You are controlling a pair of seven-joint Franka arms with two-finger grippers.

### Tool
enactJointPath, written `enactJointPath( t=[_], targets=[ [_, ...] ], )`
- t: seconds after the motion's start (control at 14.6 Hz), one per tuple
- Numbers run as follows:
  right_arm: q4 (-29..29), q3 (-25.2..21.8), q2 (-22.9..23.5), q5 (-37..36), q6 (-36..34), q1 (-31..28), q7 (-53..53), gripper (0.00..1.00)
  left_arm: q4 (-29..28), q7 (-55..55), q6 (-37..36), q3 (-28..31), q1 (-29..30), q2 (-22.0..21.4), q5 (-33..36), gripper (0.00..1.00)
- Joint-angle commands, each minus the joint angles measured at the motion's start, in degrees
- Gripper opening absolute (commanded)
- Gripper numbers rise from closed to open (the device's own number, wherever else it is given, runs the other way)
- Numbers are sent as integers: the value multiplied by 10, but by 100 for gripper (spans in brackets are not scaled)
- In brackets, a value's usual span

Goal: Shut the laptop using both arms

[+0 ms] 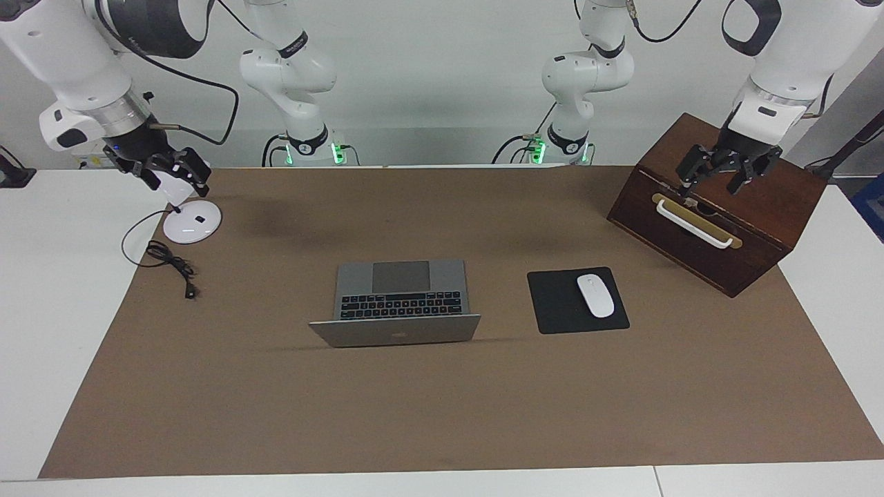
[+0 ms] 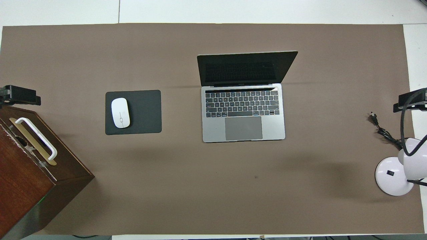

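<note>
Laptop (image 1: 400, 298): lid up, mid-table, well apart from both grippers. Left gripper (image 1: 715, 176): fingers spread, empty, near wooden box (image 1: 760, 207). Right gripper (image 1: 166, 176): fingers spread, empty, near lamp cord.

Two white jointed arms (image 1: 290, 69) carry dark grey joint bands, looping black cables and small black claws.

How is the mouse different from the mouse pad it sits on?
The mouse is white; the mouse pad is black. The mouse is small, rounded and raised; the mouse pad is wider, flat and square-cornered. The mouse lies on the mouse pad, toward its edge at the left arm's end; the pad lies on the brown mat. Both sit beside the laptop.
</note>
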Motion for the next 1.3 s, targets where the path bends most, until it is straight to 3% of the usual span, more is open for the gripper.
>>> enactJointPath(
  t=[0.0, 0.27, 0.55, 0.69, 0.75, 0.82, 0.89, 1.23],
  targets=[
    [-8, 4, -3, -10, 35, -2, -12, 100, 7, -4, -2, 0, 2, 2, 3, 100],
    [-4, 4, 36, -11, 141, -3, -13, 99, 6, 9, -5, 1, 2, 1, 3, 100],
    [-4, 4, 58, -10, 197, 0, -15, 80, -2, 4, -4, 1, 3, -2, 3, 100],
    [-4, 6, 64, -10, 216, 3, -22, 57, -2, 5, -5, 1, 3, -3, 3, 100],
    [-3, 6, 69, -8, 222, 4, -53, 39, -2, 5, -5, 1, 2, -4, 4, 100],
    [-2, 6, 73, -9, 231, 4, -97, 14, -2, 5, -5, 1, 1, -4, 4, 100],
    [-1, 6, 75, -11, 245, 4, -128, 0, -2, 5, -7, 1, -4, -5, 4, 100],
    [16, 7, 92, -9, 252, 6, -136, 0, -9, 3, -4, 1, -7, -8, 4, 100]
  ],
)
